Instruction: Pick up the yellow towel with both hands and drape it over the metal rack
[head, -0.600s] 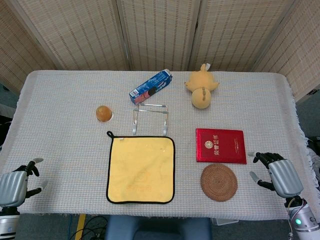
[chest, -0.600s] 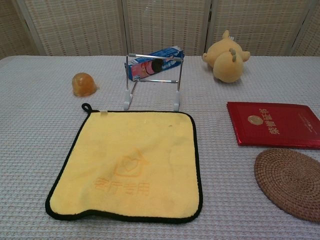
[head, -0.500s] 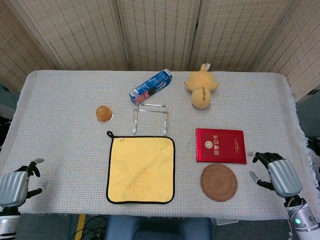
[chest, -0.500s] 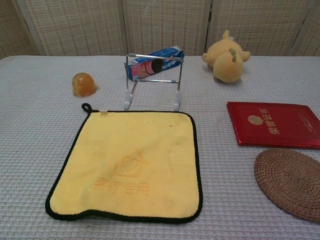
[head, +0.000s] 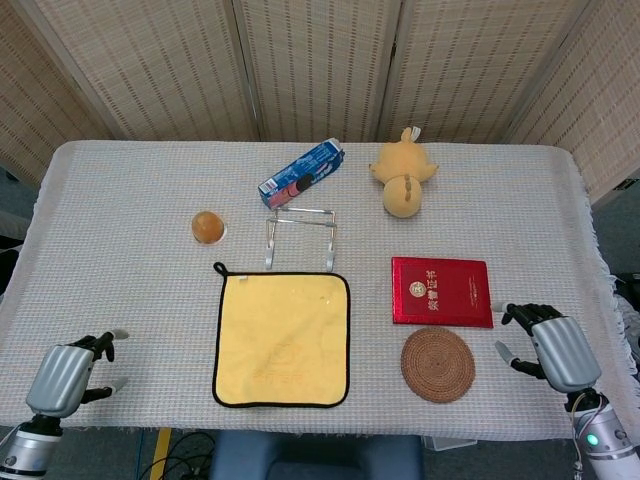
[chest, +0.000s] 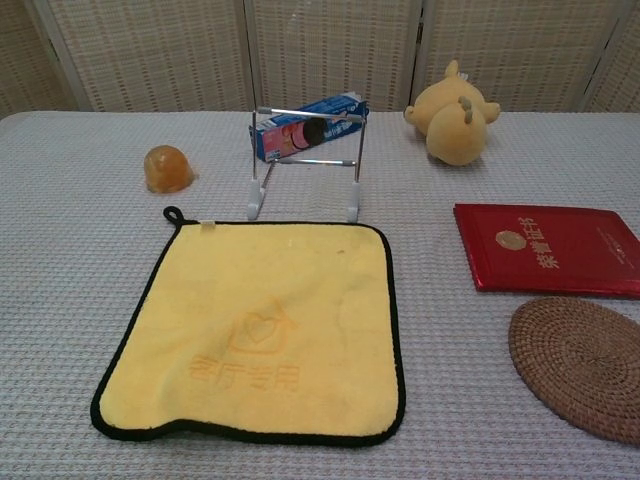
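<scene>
The yellow towel (head: 282, 339) lies flat and spread out on the table (head: 120, 260), between the two hands and a little further from the robot than both of them. It is not lifted yet. Just beyond its far edge stands the metal rack (head: 300, 238), upright on its two feet, so I think the cloth only needs to go up and forward to hang over the top bar. The small black loop at one far corner points away from the rack.

The left hand (head: 66, 376) is low at the near edge of the table, well apart from the towel, which is to its right. Its fingers are spread and it holds nothing. The right hand (head: 552, 346) is also empty, with fingers apart. Between it and the towel lie a round woven mat (head: 438, 364) and a red booklet (head: 442, 291); I cannot tell whether its fingertips touch the tablecloth.

Because each hand waits on its own side, each can probably take one side of the towel. The right one must pass over the mat first.
</scene>
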